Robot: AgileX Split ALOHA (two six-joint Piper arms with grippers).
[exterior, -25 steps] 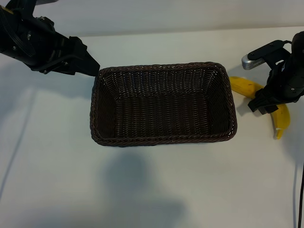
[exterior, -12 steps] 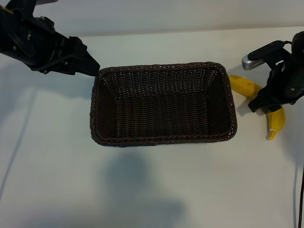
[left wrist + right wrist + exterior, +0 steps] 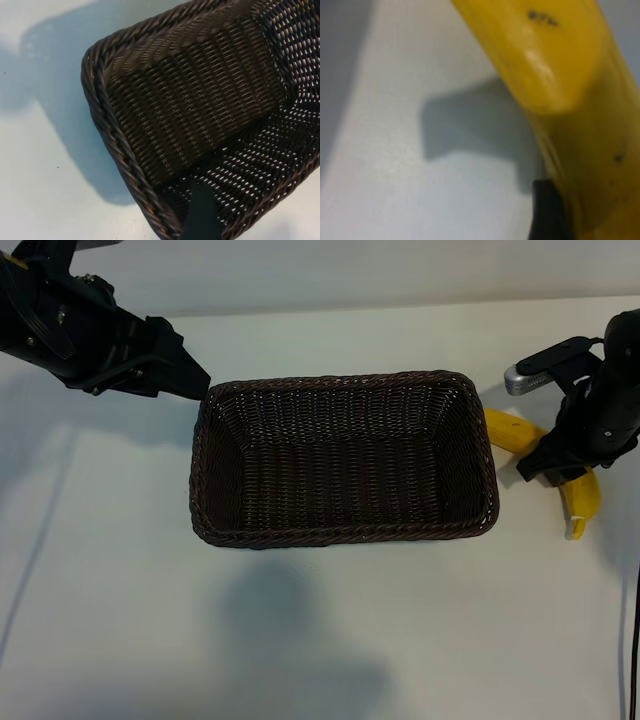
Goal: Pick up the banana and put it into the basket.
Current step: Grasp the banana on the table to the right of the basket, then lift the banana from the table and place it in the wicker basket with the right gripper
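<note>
A white table [image 3: 320, 640] seen from above carries a dark brown wicker basket [image 3: 343, 530] near its middle. The basket is rectangular with rounded corners and a braided rim, and nothing lies inside it.

The banana [image 3: 582, 502] lies on the table just beyond the basket's right end, close to the table's right edge. It is bright yellow and curved, one end pointing toward the basket's far right corner, the other toward the near side of the table. Its middle is hidden under the right arm.

The right gripper [image 3: 556, 472] points almost straight down over the middle of the banana, with black fingers at the fruit. From above, it cannot be told whether they are clamped on the banana or only set about it. In the right wrist view the banana [image 3: 560, 85] fills most of the picture, with small dark specks on its skin, and one dark fingertip [image 3: 547, 210] sits right against its side. The gripper's shadow falls on the white surface beside the fruit.

The left gripper [image 3: 190, 380] hangs at the basket's far left corner, angled down toward it, its fingers apart and holding nothing. In the left wrist view a dark fingertip [image 3: 202, 212] shows over the basket's [image 3: 190, 120] woven side wall, near its rim.
</note>
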